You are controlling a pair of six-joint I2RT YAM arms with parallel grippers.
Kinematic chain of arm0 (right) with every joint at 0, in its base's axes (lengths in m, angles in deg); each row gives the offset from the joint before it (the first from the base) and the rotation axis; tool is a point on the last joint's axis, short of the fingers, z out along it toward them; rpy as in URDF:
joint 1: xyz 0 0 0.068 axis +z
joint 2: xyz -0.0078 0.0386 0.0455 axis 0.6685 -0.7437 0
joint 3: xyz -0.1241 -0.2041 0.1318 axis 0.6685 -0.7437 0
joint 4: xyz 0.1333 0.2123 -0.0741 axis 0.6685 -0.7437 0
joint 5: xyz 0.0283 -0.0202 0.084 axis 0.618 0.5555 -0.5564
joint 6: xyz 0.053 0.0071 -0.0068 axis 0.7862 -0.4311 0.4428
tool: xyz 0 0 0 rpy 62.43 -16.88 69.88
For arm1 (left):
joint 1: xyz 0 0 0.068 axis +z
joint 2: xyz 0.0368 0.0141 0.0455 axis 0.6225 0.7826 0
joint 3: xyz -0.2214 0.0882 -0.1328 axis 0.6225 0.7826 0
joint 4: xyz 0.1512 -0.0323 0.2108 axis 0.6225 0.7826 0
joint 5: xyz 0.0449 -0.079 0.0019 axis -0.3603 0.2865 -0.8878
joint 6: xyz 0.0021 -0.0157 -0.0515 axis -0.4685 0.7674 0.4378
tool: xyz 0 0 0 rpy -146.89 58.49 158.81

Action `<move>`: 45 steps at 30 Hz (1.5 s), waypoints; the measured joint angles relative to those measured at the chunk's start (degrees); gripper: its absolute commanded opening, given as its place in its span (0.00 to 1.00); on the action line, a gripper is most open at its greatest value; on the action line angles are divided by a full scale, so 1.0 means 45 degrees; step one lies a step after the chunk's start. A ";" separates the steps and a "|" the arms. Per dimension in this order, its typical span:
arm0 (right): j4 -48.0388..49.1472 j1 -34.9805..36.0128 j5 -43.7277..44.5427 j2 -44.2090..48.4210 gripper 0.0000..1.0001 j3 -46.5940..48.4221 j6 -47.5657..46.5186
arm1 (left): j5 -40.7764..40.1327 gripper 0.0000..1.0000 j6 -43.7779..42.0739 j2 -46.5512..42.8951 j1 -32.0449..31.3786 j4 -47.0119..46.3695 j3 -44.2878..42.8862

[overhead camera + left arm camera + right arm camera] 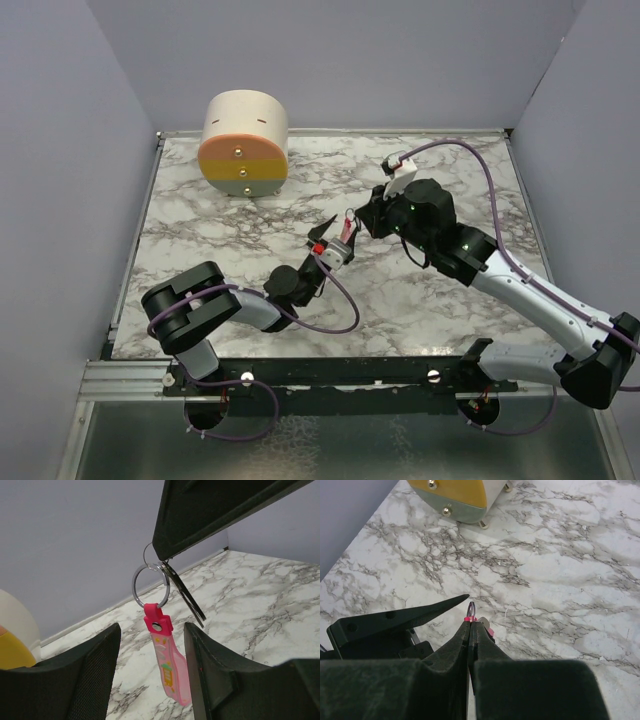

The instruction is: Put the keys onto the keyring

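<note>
The right gripper (470, 623) is shut tight. It pinches the keyring (133, 585), a thin silver loop, at its upper right edge in the left wrist view. It holds the loop up in the air above the marble table (420, 300), near the middle of the top view. A pink tag (168, 666) hangs down from the bottom of the loop. The dark, flat keys (187, 599) hang just beside the loop, on its right side in the left wrist view. Their tops go up to the same spot where the right gripper pinches. So it looks like the keys are already on the loop, or very nearly on. But the black fingertip hides the place where they join, so I cannot tell for sure. A smaller loop (144, 555) peeks out next to that fingertip too. The left gripper (152, 628) is open. Its two jaws stand one on each side of the pink tag, low in the left wrist view, and they do not seem to touch it. My guess is that the job is in its last part, and the left gripper is there to hold the tag steady or help slide a key all the way on. A round cream and orange box (244, 145) sits far off in the upper left of the top view and has no part in this.
</note>
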 measured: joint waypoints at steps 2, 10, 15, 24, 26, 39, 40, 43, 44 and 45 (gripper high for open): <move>-0.0005 -0.0005 0.0005 0.0053 0.01 -0.0058 0.0000 | -0.0209 0.55 -0.0180 0.0005 0.0000 0.0000 -0.0010; -0.0010 0.0000 -0.0005 0.0223 0.01 -0.0170 0.0000 | -0.0675 0.55 -0.0646 0.0005 0.0000 0.0000 -0.0010; -0.0005 0.0000 -0.0034 0.0277 0.01 -0.0301 0.0005 | -0.0685 0.54 -0.0743 0.0005 -0.0005 -0.0005 -0.0126; -0.0010 0.0000 -0.0228 0.0277 0.01 -0.0491 0.0024 | -0.0665 0.53 -0.0729 0.0005 -0.0005 -0.0005 -0.0257; -0.0010 0.0000 -0.0243 0.0277 0.01 -0.0491 0.0024 | -0.0665 0.52 -0.0729 0.0005 -0.0005 0.0000 -0.0262; -0.0015 0.0000 -0.0238 0.0238 0.01 -0.0491 0.0024 | -0.0403 0.30 -0.0534 0.0005 -0.0005 0.0000 -0.0272; -0.0015 0.0000 -0.0238 0.0238 0.01 -0.0491 0.0024 | -0.0369 0.30 -0.0520 0.0005 -0.0005 -0.0005 -0.0272; -0.0034 -0.0005 -0.0233 0.0233 0.01 -0.0491 0.0024 | -0.0287 0.26 -0.0505 0.0005 -0.0005 0.0000 -0.0272; -0.0039 0.0000 -0.0233 0.0233 0.01 -0.0491 0.0024 | -0.0267 0.25 -0.0486 0.0005 -0.0005 -0.0005 -0.0272; -0.0044 0.0000 -0.0228 0.0233 0.01 -0.0491 0.0024 | -0.0233 0.23 -0.0481 0.0005 -0.0005 -0.0005 -0.0272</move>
